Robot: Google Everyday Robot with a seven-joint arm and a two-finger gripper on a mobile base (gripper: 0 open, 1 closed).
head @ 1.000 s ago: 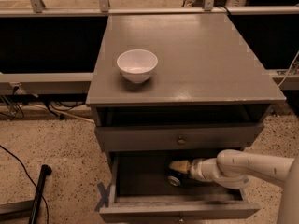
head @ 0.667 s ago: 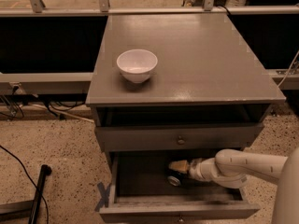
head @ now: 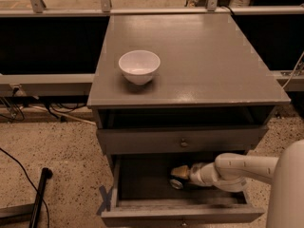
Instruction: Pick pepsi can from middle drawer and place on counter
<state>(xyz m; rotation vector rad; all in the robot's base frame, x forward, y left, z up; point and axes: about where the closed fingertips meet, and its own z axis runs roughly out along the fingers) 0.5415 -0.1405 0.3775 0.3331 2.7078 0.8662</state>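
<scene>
There, low in the pulled-out middle drawer [head: 142, 182], the gripper [head: 179, 175] lay near the drawer's centre, the pepsi can [head: 176, 184] right at its tip, whether clasped or loose I could not tell.

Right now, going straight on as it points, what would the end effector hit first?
The end effector, inside the middle drawer, would probably meet the pepsi can at its tip; depth is unclear.

Single view: set high in front of the cabinet [head: 180, 139], facing forward and down. Mid-range. Counter [head: 204, 61] fills the upper frame, open middle drawer [head: 137, 186] the lower edge. Gripper [head: 179, 175] inside that drawer, arm [head: 237, 170] entering from lower right.
</scene>
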